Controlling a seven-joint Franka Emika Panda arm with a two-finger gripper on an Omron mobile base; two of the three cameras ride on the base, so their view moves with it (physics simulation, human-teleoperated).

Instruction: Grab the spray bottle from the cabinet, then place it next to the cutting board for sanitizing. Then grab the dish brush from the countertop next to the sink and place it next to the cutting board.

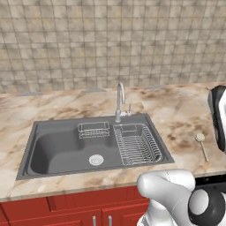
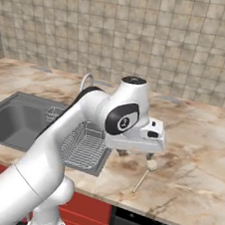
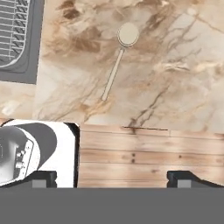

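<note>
A: Dish brush (image 3: pixel 116 65) lies flat on the countertop (image 1: pixel 176 114), just right of the sink (image 1: pixel 66 145), head toward the wall. Looks like the second pickup, approach stage.

B: Gripper (image 3: pixel 111 177)?

A: Hanging above the brush, jaws spread wide, nothing between them. Next move: descend and centre the fingers across the thin handle.

B: Surroundings?

A: Beige veined stone, tiled wall (image 1: pixel 110 39) behind, red cupboard fronts (image 1: pixel 66 209) below, wooden floor (image 3: pixel 148 153).

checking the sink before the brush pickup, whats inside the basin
Inside the sink: two wire dish racks, a small one at the back and a larger one on the right, plus a round drain. The floor under the larger rack is partly screened by its wires.
</note>
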